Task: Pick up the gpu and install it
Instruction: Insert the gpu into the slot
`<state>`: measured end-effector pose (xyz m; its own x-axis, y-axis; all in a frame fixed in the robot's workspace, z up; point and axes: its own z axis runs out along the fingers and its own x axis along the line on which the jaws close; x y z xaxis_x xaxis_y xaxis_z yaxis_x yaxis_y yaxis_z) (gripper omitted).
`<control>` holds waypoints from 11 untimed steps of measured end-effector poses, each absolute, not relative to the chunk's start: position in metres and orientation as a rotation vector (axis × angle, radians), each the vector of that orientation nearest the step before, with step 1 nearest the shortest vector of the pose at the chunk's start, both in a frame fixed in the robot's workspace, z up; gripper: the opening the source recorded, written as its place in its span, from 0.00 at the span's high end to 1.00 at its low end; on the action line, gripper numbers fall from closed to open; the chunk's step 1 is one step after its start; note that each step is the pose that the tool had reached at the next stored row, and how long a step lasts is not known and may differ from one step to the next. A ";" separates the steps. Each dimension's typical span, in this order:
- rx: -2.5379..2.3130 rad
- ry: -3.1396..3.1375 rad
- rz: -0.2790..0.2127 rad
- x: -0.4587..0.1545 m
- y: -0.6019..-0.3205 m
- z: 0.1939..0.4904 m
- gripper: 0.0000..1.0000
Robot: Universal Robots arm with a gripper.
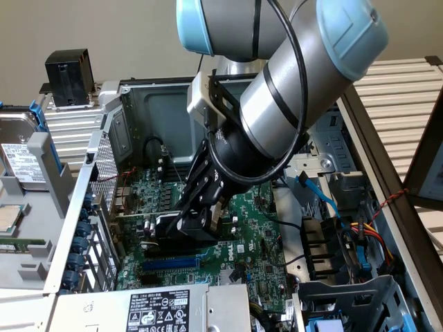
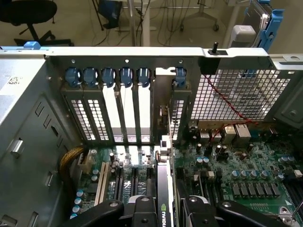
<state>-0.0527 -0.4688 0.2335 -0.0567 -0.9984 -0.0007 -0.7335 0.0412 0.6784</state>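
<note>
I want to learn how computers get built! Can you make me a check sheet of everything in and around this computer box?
Surface: green motherboard lying in the open case.
Job's things: gpu on edge over the expansion slots, bracket toward the rear slot covers.
Clutter: hard drive beside the case, at the exterior view's left.
Grippers: end effector shut on the gpu.
Cables: red wire across the mesh; blue cable beside the motherboard.
Surroundings: power supply; office chair beyond the case.

beige floor, black office chair, dangling cables, plain pale wall
</note>
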 end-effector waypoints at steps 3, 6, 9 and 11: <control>1.742 -1.843 -0.722 -0.054 -0.469 0.233 0.73; 1.742 -1.843 -0.723 -0.055 -0.469 0.233 0.73; 1.740 -1.843 -0.726 -0.055 -0.469 0.233 0.73; 1.737 -1.844 -0.729 -0.056 -0.469 0.233 0.73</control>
<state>-0.0556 -0.4686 0.2328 -0.0608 -0.9981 -0.0032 -0.7306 0.0423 0.6815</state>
